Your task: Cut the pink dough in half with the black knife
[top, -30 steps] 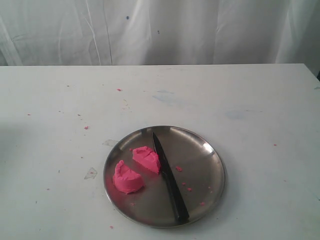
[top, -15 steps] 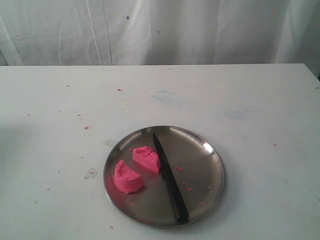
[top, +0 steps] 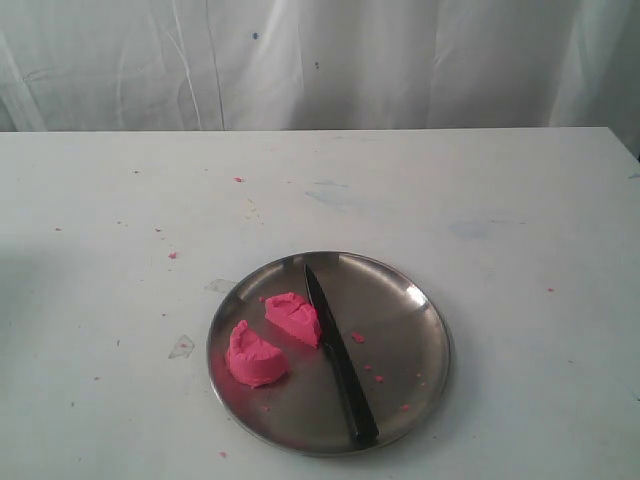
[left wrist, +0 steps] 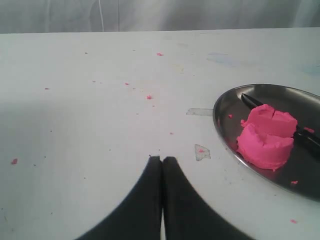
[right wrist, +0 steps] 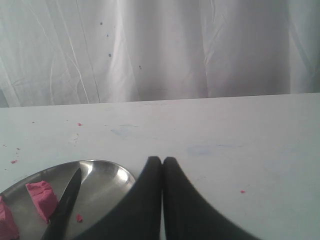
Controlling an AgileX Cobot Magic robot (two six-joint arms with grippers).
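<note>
The pink dough lies in two half-lumps on the steel plate (top: 410, 290): one piece (top: 255, 357) near the plate's left rim, the other (top: 293, 317) against the blade of the black knife (top: 339, 358). The knife rests on the plate, tip toward the far rim, handle toward the near rim. The left wrist view shows both dough pieces (left wrist: 266, 137), the plate (left wrist: 224, 107) and the knife (left wrist: 306, 138) off to one side. My left gripper (left wrist: 162, 159) is shut and holds nothing, over bare table. My right gripper (right wrist: 162, 160) is shut and holds nothing, beside the plate (right wrist: 107, 175). Neither gripper appears in the exterior view.
Tiny pink crumbs (top: 172, 255) dot the white table (top: 500, 200) and the plate. A small scrap of clear tape (top: 182, 347) lies left of the plate. A white curtain (top: 320, 60) hangs behind the table's far edge.
</note>
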